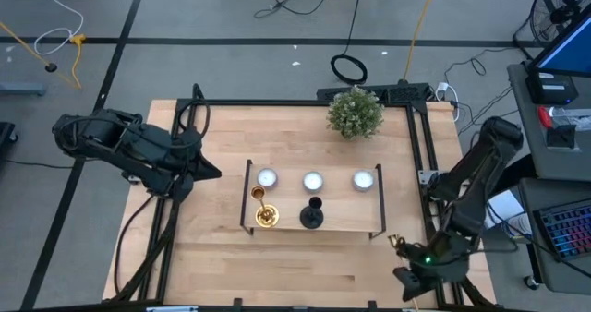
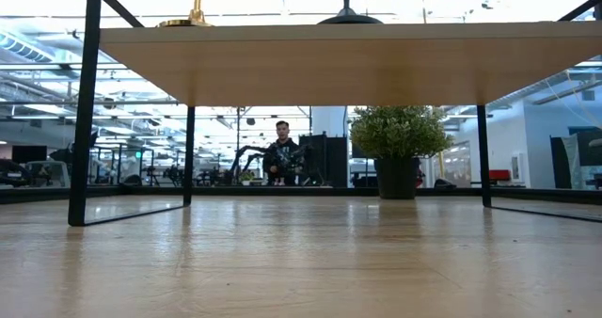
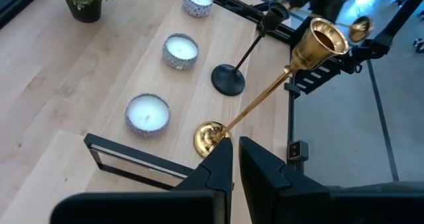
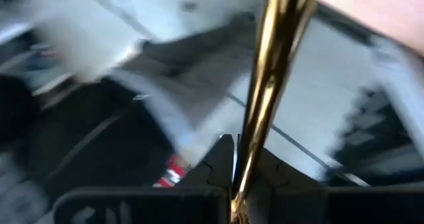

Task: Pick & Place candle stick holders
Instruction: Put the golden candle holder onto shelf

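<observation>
Right pincer (image 1: 399, 245) at counter's near-right corner, pinching gold candlestick (image 4: 265, 85) by stem, likely for carrying to stand (image 1: 314, 222), where gold (image 1: 263, 212) and black (image 1: 312, 216) holders sit. Left pincer pressed together, waiting far left.

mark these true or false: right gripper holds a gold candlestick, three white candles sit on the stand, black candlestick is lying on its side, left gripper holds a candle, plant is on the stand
The right gripper is shut on a gold candlestick: true.
Three white candles sit on the wooden stand: true.
The black candlestick lies on its side: false, it stands upright.
The left gripper holds a candle: false, its fingers are shut on nothing, above the table's left side.
The plant is on the stand: false, it sits on the table behind it.
</observation>
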`<state>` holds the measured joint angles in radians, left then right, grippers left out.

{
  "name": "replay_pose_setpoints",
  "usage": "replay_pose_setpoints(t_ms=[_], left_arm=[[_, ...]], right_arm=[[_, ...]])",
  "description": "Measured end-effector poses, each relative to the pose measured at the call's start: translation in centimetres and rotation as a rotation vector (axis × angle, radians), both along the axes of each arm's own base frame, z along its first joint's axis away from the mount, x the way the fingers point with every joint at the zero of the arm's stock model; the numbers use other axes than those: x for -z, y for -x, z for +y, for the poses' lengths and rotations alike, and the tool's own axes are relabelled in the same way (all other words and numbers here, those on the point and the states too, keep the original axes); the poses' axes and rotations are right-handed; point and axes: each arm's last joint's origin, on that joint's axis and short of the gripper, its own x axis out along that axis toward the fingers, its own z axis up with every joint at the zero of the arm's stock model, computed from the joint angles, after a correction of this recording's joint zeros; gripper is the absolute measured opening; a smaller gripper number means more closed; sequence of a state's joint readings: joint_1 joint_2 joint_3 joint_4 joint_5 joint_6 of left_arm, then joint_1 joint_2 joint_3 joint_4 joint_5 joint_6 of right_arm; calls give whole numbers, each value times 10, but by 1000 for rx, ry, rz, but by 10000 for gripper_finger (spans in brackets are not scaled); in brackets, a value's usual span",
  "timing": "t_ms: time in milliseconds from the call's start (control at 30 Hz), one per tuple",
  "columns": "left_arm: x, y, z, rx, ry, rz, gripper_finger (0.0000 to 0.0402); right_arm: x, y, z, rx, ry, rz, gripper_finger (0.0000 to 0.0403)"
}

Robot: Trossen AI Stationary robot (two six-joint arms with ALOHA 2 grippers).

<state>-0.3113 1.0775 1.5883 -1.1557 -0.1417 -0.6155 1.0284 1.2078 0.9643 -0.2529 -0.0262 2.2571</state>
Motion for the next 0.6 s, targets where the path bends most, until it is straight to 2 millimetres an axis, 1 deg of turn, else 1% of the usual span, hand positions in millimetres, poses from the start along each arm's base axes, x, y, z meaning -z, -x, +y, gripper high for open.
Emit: replay_pose_setpoints(t_ms=[133,333,467,600], left_arm=[[0,0,0,-9,-12,-3,30],[0,0,2,-43,-35,-12,30],[-3,-3,2,-73,-43,-53,30],[-14,-7,4,-114,-25,-175,30]], right_arm=[[-36,-3,-8,106,41,-277,6],[-82,-2,-29,282,277,-684,9],[-102,1,-40,334,458,-850,7],[-115,5,-51,383,592,-977,8]])
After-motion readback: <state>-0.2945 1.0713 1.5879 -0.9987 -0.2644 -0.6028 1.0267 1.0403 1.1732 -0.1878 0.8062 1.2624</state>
